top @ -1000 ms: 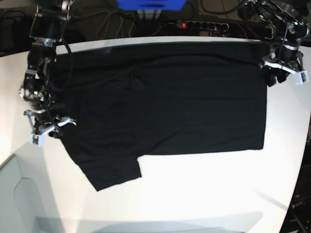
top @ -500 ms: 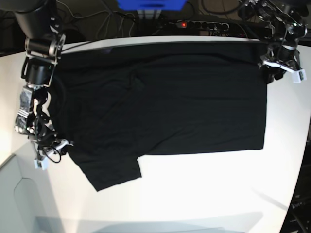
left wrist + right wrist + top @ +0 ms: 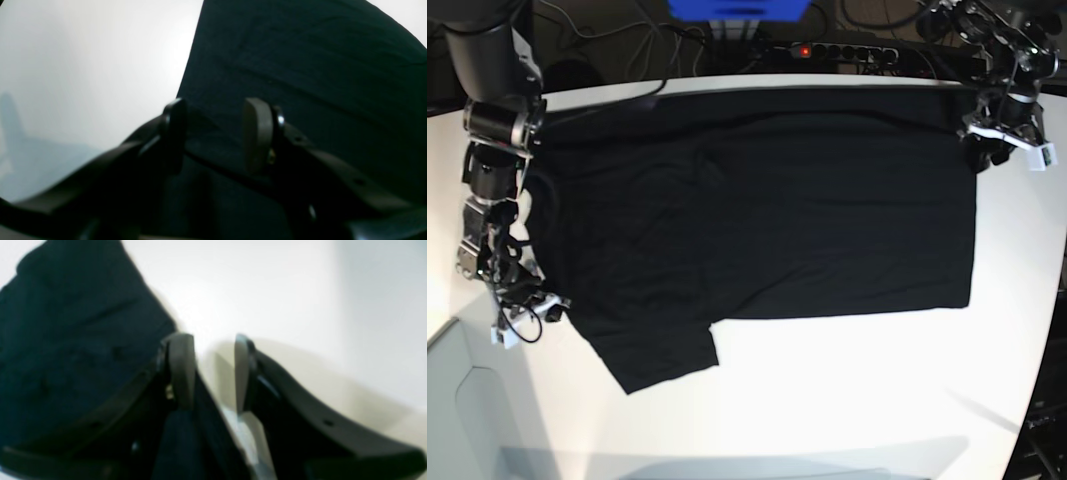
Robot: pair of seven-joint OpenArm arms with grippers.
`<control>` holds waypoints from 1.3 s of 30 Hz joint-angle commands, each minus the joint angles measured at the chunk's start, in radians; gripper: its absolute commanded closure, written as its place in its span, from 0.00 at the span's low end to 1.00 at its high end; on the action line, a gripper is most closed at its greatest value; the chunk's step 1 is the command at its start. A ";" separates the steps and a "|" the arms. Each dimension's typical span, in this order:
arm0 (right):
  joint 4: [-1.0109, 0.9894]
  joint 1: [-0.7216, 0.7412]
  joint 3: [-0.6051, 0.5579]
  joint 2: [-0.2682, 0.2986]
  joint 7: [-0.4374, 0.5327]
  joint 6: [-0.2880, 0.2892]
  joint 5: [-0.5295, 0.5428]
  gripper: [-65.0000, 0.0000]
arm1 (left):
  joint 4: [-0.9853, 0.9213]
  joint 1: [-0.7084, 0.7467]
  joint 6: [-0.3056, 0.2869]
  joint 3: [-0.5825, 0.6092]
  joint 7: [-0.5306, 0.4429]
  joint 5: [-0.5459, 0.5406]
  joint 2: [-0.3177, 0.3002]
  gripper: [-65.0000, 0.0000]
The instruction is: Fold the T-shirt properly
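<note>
Bright even light, soft shadows, blurred wrist views

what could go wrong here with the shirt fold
The right gripper has only bare table between its open fingers, beside the T-shirt sleeve edge, so closing now would likely miss the cloth. The left gripper straddles just a thin corner, which might slip out when lifted.

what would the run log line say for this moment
stage: pre-grasp | large black cotton T-shirt: flat on white table | left gripper: open above hem corner | right gripper: open beside sleeve edge
</note>
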 commanded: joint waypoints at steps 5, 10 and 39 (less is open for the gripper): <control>0.013 -0.017 0.001 0.004 -0.005 0.013 0.000 0.68 | 0.012 -0.001 0.002 -0.002 -0.022 -0.016 -0.014 0.58; 0.013 -0.044 -0.002 -0.026 -0.006 0.013 0.000 0.68 | 0.012 -0.018 0.002 -0.002 -0.022 -0.016 -0.014 0.58; 0.013 -0.082 -0.153 -0.061 -0.006 0.015 0.000 1.00 | -0.053 -0.101 0.002 0.004 -0.011 -0.016 -0.016 0.58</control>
